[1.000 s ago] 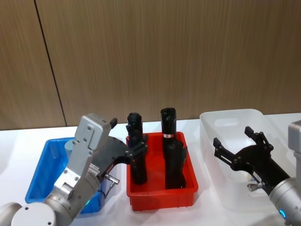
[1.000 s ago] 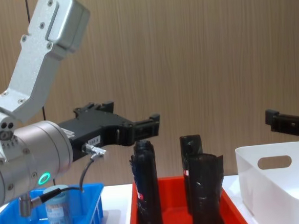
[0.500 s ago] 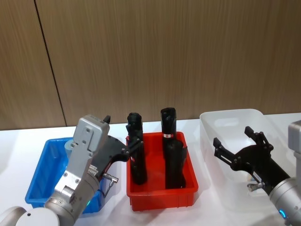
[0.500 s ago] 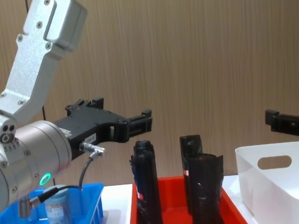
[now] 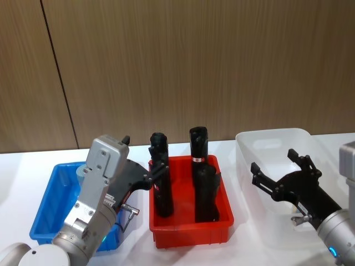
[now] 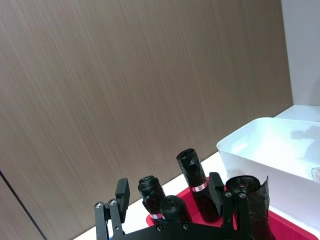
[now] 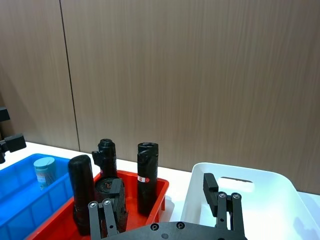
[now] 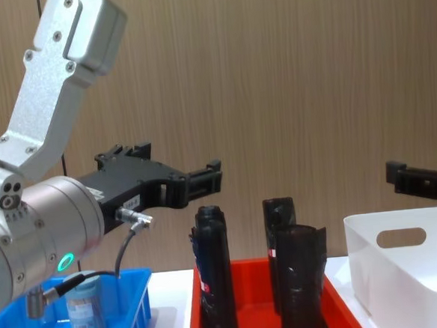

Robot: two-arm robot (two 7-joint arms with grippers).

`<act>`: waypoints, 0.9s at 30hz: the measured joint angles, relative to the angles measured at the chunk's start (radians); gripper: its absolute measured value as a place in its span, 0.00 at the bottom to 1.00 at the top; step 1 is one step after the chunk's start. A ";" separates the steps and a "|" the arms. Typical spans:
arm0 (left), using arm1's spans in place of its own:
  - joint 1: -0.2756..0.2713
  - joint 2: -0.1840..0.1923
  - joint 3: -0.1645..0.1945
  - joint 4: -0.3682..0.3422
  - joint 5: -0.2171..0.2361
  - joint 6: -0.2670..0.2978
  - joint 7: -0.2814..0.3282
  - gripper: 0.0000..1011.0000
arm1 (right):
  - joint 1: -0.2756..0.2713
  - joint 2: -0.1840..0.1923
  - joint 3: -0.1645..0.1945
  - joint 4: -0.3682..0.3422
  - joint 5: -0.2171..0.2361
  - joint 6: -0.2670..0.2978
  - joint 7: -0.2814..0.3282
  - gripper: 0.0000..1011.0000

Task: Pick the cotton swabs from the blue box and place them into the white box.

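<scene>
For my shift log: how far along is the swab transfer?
Done: no jar confirmed in the white box. In hand: nothing; the left gripper, by the red bin, and right gripper, over that box, are open. Remaining: one cotton swab jar stands in the blue box.

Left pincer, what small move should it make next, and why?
Probably swing left and dip toward the swab jar. The left pincer is open and empty, raised near the edge of the red bin, while the jar stands in the blue box. The right pincer hovers open above the white box.
</scene>
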 joint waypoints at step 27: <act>0.000 0.000 -0.001 0.001 0.000 0.001 0.000 0.99 | 0.071 -0.012 -0.009 0.017 0.017 0.180 0.167 0.99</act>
